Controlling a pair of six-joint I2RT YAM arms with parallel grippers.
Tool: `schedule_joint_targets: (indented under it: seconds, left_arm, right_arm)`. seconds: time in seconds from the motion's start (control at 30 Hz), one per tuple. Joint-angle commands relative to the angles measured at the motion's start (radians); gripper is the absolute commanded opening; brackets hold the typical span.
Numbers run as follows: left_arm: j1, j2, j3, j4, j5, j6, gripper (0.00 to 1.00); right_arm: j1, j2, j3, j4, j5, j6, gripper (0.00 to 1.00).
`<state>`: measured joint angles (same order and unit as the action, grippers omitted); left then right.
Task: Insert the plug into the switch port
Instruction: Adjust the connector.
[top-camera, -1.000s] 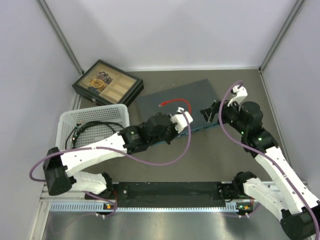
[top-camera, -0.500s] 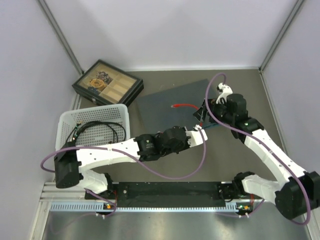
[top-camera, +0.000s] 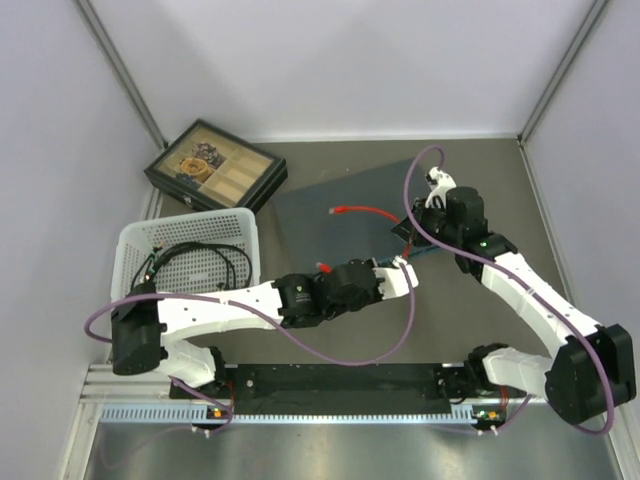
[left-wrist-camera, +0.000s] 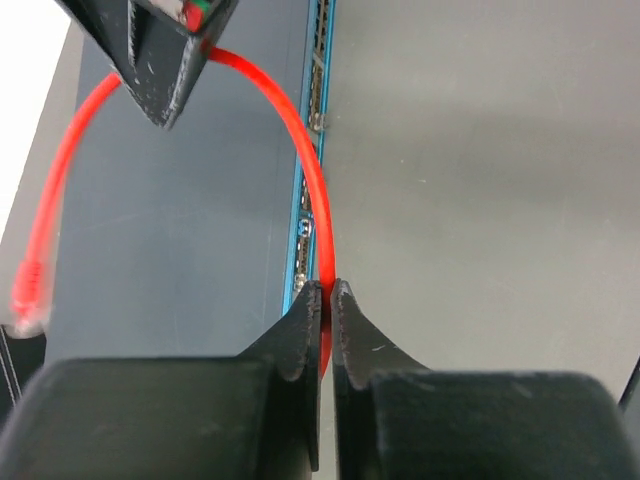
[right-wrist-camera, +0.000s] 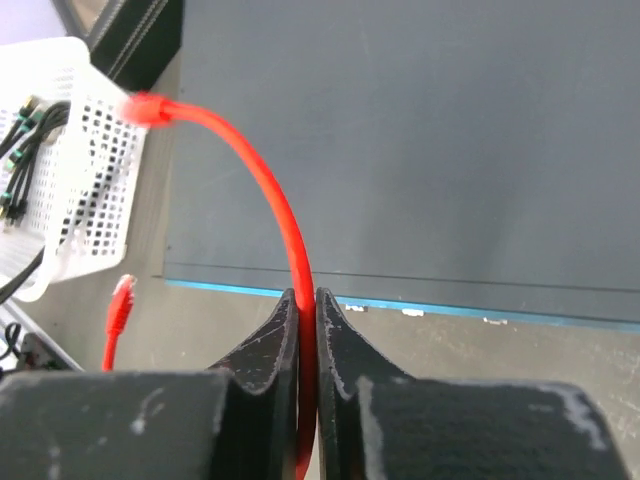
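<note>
The right pincer (right-wrist-camera: 305, 298) has clamped the red cable (right-wrist-camera: 262, 175); the left pincer (left-wrist-camera: 327, 292) pinches it too. Regrasping step; next likely steers the plug (right-wrist-camera: 145, 106) toward the switch (right-wrist-camera: 450, 130) ports at 6 o'clock.

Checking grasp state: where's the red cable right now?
Top view, right of centre: the red cable arcs over the switch, clamped in the right gripper and the left gripper by its teal port edge.

Most likely a robotics lab test cell. Plain pale panels (top-camera: 350, 60) joined by aluminium posts (top-camera: 120, 75) close in a grey tabletop (top-camera: 450, 320). White robot arms (top-camera: 210, 310) are bolted by a slotted metal rail (top-camera: 330, 412). A white mesh basket (top-camera: 190, 219) of cables and a black compartmented parts box (top-camera: 195, 192) sit to the left.
</note>
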<state>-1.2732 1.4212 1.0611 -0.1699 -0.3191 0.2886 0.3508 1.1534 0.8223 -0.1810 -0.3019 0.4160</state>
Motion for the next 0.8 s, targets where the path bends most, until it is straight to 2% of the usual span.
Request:
schedule_joint_targets:
  seconds: [0.0,0.03,0.07,0.17,0.2,0.33,0.37,0.5,0.67,0.77]
  left_arm:
    - [-0.005,-0.016,-0.026,0.073,-0.139,-0.077,0.16]
    - [-0.005,-0.025,-0.041,0.085,-0.164,-0.088,0.29]
    - [-0.003,-0.037,-0.052,0.121,-0.188,-0.095,0.36]
    - [0.032,-0.099,-0.088,0.161,-0.212,-0.147,0.45]
    - [0.053,-0.14,-0.095,0.191,-0.193,-0.213,0.47]
    - [0.234,-0.267,-0.186,0.277,0.022,-0.403,0.66]
    - [0.305,-0.292,-0.205,0.3,0.047,-0.436,0.76]
    - [0.455,-0.375,-0.265,0.368,0.136,-0.581,0.94]
    - [0.616,-0.378,-0.277,0.386,0.289,-0.706,0.98]
    - [0.658,-0.352,-0.285,0.418,0.37,-0.769,0.98]
  right_arm:
    - [-0.006,-0.064,-0.029,0.071,-0.014,0.004,0.0]
    - [-0.006,-0.087,-0.049,0.084,-0.019,0.006,0.0]
    - [-0.007,-0.101,-0.061,0.092,-0.029,0.015,0.0]
    - [-0.006,-0.147,-0.113,0.138,-0.066,0.032,0.0]
    - [-0.006,-0.156,-0.126,0.147,-0.075,0.043,0.0]
    - [-0.006,-0.207,-0.196,0.173,-0.111,0.076,0.0]
    - [-0.006,-0.218,-0.209,0.173,-0.114,0.087,0.0]
    - [-0.006,-0.282,-0.259,0.235,-0.128,0.101,0.0]
    - [-0.006,-0.322,-0.301,0.253,-0.134,0.116,0.0]
    - [-0.006,-0.346,-0.319,0.275,-0.134,0.129,0.0]
